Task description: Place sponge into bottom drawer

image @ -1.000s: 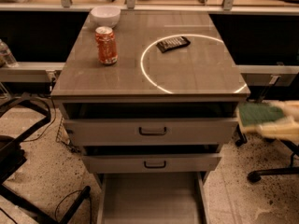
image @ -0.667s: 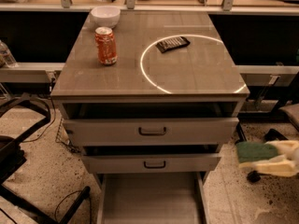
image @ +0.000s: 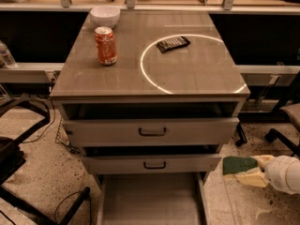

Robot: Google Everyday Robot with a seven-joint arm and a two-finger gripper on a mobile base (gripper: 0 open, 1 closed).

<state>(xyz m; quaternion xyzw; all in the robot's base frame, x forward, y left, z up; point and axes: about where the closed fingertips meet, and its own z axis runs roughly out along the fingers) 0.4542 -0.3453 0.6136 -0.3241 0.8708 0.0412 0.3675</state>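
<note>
The sponge (image: pixel 238 165) is being held tight in the fingers of the gripper (image: pixel 255 173), right of the open bottom drawer (image: pixel 150 199). Next, it probably needs carrying left, over the drawer.

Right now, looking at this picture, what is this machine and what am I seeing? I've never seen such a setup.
One camera looks down at a grey three-drawer cabinet. On its top are an orange soda can, a white bowl and a black ridged packet. All three drawers are open, and the bottom drawer is pulled out furthest. At lower right, a robot arm's white end effector holds a green-topped yellow sponge in the air, to the right of the cabinet and not yet over the drawer.
</note>
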